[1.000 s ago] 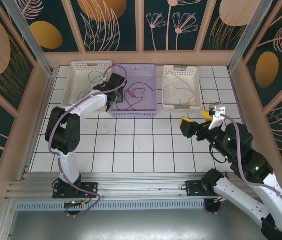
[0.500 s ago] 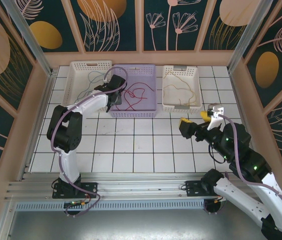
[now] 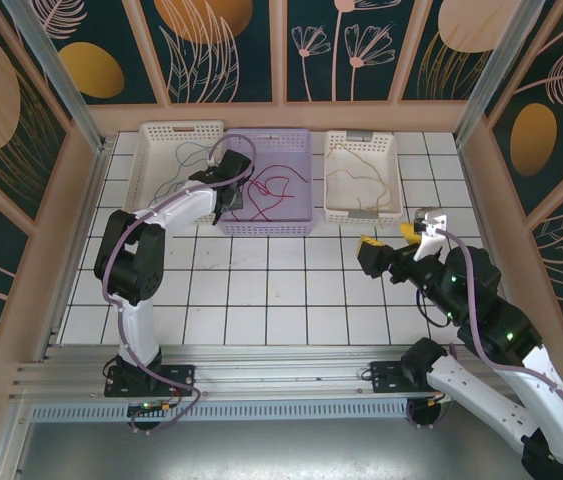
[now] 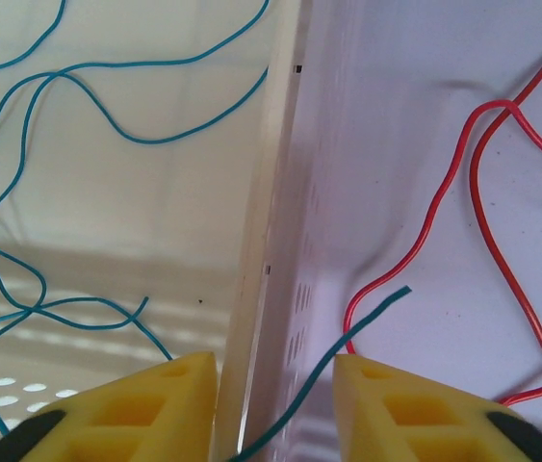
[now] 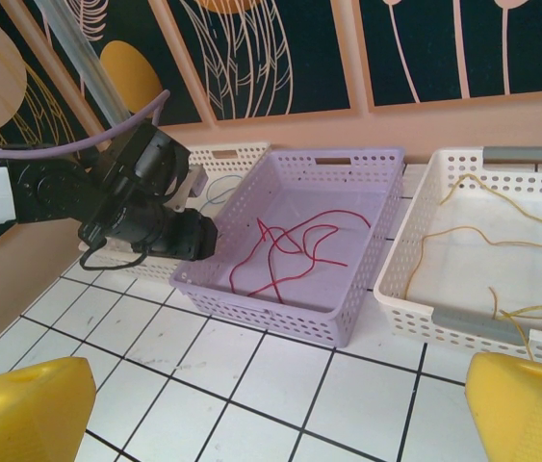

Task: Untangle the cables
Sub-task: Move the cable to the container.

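Left wrist view: the left fingers (image 4: 126, 409) stand partly apart, w/ a gap far wider than a wire and nothing pinched yet. The shared wall btwn the white basket (image 4: 155, 192) and the lilac basket (image 4: 415, 96) runs straight ahead through that gap. The loose end of the blue cable (image 4: 376, 313) comes up from low in the gap. It crosses the gap towards the tip of the right-hand finger, then slants ahead and off to that finger's side over the lilac floor. Its long axis is diagonal to the closing line, not square across it. The rest of the blue lies in loops ahead and to the other finger's side, in the white basket. The red cable (image 4: 476, 183) lies ahead on the lilac side. Its nearest bend is just beside the blue tip; can't tell if they touch.

Right wrist view: the right fingers (image 5: 20, 409) are spread as wide as they go and hold nothing, over bare table (image 5: 251, 385). Red cable is well ahead of them; the tan cable (image 5: 423, 252) is ahead and to the right, in its own basket.

Top view: left arm is right on the blue end, right arm well apart from all cables. Judgement: this pinch is the left arm's job. Risk is the wire slipping out sideways past the right-hand finger.
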Robot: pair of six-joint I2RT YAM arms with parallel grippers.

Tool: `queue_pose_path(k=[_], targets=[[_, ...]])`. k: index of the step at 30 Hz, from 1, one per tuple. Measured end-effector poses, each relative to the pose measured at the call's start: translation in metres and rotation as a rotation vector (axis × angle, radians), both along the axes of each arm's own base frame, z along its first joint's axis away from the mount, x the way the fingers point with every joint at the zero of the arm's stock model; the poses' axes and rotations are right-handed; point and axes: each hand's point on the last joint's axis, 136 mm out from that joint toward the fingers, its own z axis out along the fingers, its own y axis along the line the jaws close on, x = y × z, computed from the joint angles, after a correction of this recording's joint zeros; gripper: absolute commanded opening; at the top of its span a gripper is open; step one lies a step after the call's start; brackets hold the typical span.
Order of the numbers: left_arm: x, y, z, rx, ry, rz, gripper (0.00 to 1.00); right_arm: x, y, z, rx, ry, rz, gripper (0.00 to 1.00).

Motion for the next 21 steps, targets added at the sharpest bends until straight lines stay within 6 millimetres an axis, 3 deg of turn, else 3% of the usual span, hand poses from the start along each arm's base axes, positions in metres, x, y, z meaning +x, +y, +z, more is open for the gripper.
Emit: queue_pose_path(k=[6,21], targets=[[0.0001,0.0033,0.0008,0.018,-0.004,0.008,0.24,0.0,0.0,-0.0001,0.0,0.0,0.0,0.99],[-0.001,0.0038,0.0021,0.03,0.002,0.003,0.19,0.0,0.0001,0.0,0.0,0.0,0.0,0.99]])
